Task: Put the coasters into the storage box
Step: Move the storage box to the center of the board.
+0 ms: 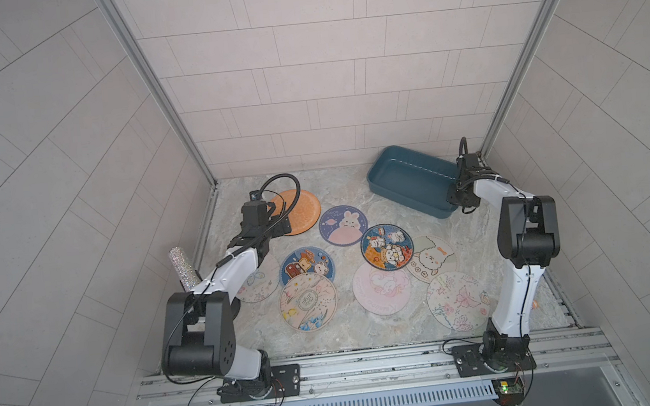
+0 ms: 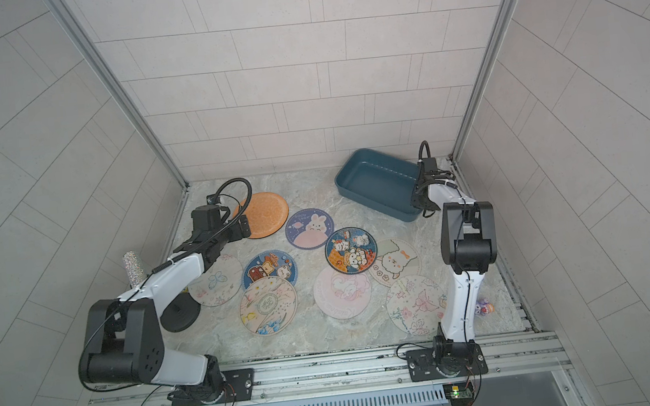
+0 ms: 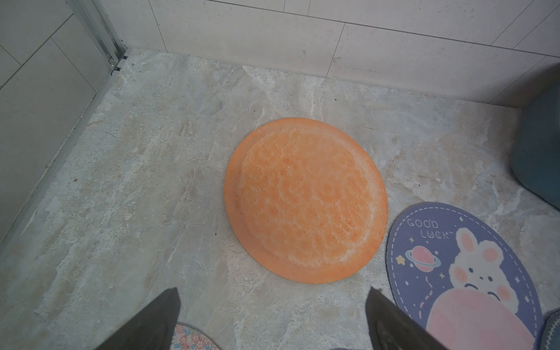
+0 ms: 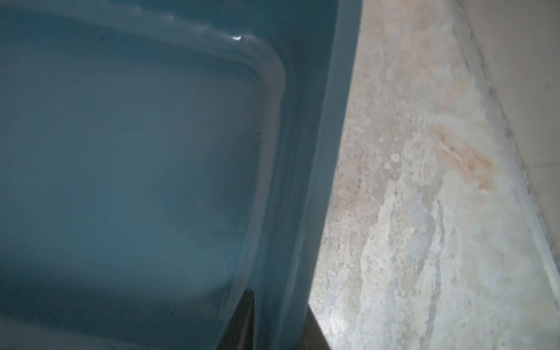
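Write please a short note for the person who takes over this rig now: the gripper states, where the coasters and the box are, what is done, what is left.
Left gripper: open, holds nothing, above the table near the orange coaster.
Right gripper: shut on a wall of the storage box, clamping it from inside and outside.
Coasters: all nine lie on the table, some overlapping; the box is empty.
Done: none stored. Left: all nine.
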Robot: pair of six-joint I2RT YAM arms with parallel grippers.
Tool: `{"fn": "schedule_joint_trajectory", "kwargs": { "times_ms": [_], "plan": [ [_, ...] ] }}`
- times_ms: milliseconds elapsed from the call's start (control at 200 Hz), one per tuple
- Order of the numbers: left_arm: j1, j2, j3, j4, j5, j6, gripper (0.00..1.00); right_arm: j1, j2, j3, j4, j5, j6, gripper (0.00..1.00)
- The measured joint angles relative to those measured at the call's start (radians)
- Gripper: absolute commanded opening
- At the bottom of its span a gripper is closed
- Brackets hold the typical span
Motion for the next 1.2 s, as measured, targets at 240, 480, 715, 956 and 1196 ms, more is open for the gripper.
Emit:
{"fn": "schedule_joint_trajectory", "kwargs": {
  "times_ms": [240, 480, 715, 956, 1196],
  "plan": [
    [-0.003, 0.008, 0.000, 0.000, 0.000, 0.000, 1.00, -0.005, 0.006, 0.001, 0.024, -0.060, -0.023, 0.00],
    [-0.005, 0.019, 0.000, 0.000, 0.004, -0.004, 1.00, 0.012, 0.037, 0.043, 0.030, -0.074, -0.029, 0.00],
    [-0.017, 0.021, 0.000, 0.000, 0.006, -0.004, 1.00, 0.042, 0.072, 0.091, 0.042, -0.088, -0.029, 0.00],
    [-0.031, 0.032, 0.000, 0.000, 0.008, -0.004, 1.00, 0.078, 0.094, 0.121, 0.047, -0.089, -0.022, 0.00],
    [-0.046, 0.052, 0.000, -0.013, 0.008, -0.004, 1.00, 0.126, 0.126, 0.167, 0.048, -0.097, 0.002, 0.01]
  ]
}}
